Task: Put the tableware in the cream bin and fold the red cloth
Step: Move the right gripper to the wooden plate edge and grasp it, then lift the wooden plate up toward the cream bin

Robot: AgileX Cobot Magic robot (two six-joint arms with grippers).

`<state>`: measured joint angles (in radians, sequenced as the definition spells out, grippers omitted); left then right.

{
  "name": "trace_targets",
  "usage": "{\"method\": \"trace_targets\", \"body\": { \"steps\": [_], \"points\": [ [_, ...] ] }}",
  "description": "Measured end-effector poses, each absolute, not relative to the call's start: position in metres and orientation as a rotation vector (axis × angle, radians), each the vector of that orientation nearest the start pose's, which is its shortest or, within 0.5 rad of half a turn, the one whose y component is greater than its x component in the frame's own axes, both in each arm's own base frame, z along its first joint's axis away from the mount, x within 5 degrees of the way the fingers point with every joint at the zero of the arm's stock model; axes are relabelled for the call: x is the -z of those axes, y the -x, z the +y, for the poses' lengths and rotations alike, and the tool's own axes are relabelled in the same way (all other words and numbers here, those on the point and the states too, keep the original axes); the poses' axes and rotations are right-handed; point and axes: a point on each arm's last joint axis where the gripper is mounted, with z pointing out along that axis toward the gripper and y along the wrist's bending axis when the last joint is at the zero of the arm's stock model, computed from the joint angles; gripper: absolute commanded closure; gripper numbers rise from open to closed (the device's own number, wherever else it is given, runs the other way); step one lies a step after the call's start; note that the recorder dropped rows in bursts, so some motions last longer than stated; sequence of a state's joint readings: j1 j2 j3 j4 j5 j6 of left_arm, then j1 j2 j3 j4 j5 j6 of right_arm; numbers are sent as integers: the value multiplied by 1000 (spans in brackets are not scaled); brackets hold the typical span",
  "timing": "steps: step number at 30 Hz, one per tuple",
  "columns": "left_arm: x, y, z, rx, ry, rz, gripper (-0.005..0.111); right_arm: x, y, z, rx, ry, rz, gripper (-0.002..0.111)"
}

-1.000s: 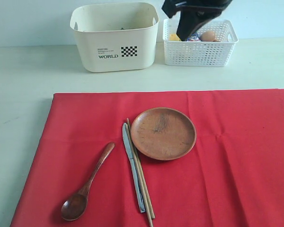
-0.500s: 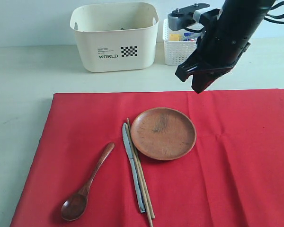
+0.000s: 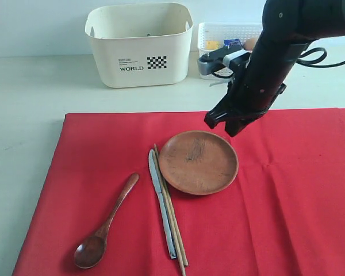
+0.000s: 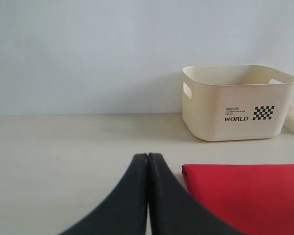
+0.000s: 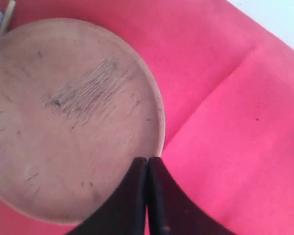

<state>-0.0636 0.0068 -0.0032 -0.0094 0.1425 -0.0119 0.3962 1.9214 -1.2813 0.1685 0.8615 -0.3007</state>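
Brown plate [image 3: 198, 162] on the red cloth [image 3: 299, 218] looks next up. Right gripper [image 3: 229, 127] hovers over its far rim, jaws together, nothing held.

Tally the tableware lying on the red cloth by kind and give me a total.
Plate: 1
Spoon: 1
Knife: 1
Pair of chopsticks: 1
Total: 4, counting the pair as one.

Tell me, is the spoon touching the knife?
Apart. The exterior view shows bare red cloth between the spoon and the knife all along.
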Motion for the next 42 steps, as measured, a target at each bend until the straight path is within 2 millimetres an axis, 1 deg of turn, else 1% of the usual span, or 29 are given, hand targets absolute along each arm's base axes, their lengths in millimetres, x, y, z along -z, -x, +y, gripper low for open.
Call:
{"method": "trace_targets", "body": {
  "steps": [4, 6, 7, 9, 11, 12, 14, 17, 19, 20, 23, 26, 31, 34, 38, 42],
  "points": [
    [-201, -57, -4, 66, -36, 1630, 106, -153, -345, 157, -207, 871, 2864, 108],
    [-201, -57, -4, 66, -36, 1630, 106, -142, -347, 155, -202, 887, 2882, 108],
    [-201, -57, -4, 66, -36, 1630, 106, -138, -350, 151, -205, 876, 2892, 108],
    [-201, -57, -4, 66, -36, 1630, 106, -136, -355, 139, -223, 848, 2897, 108],
    [-201, -57, -4, 66, -36, 1630, 106, -136, -357, 134, -258, 850, 2901, 108],
    [-201, -57, -4, 66, -36, 1630, 106, -136, -357, 134, -273, 839, 2902, 107],
    [-201, -57, -4, 66, -36, 1630, 106, -137, -356, 138, -336, 792, 2906, 97],
    [-201, -57, -4, 66, -36, 1630, 106, -137, -357, 140, -364, 709, 2919, 74],
    [-201, -57, -4, 66, -36, 1630, 106, -134, -357, 140, -366, 676, 2933, 64],
    [-201, -57, -4, 66, -36, 1630, 106, -129, -357, 140, -366, 671, 2948, 64],
    [-201, -57, -4, 66, -36, 1630, 106, -118, -358, 140, -368, 666, 2978, 64],
    [-201, -57, -4, 66, -36, 1630, 106, -114, -358, 141, -392, 675, 2979, 69],
    [-201, -57, -4, 66, -36, 1630, 106, -113, -358, 145, -465, 736, 2945, 88],
    [-201, -57, -4, 66, -36, 1630, 106, -113, -358, 148, -525, 741, 2925, 96],
    [-201, -57, -4, 66, -36, 1630, 106, -113, -358, 150, -556, 734, 2918, 108],
    [-201, -57, -4, 66, -36, 1630, 106, -113, -358, 150, -558, 734, 2917, 108]
  ]
}}
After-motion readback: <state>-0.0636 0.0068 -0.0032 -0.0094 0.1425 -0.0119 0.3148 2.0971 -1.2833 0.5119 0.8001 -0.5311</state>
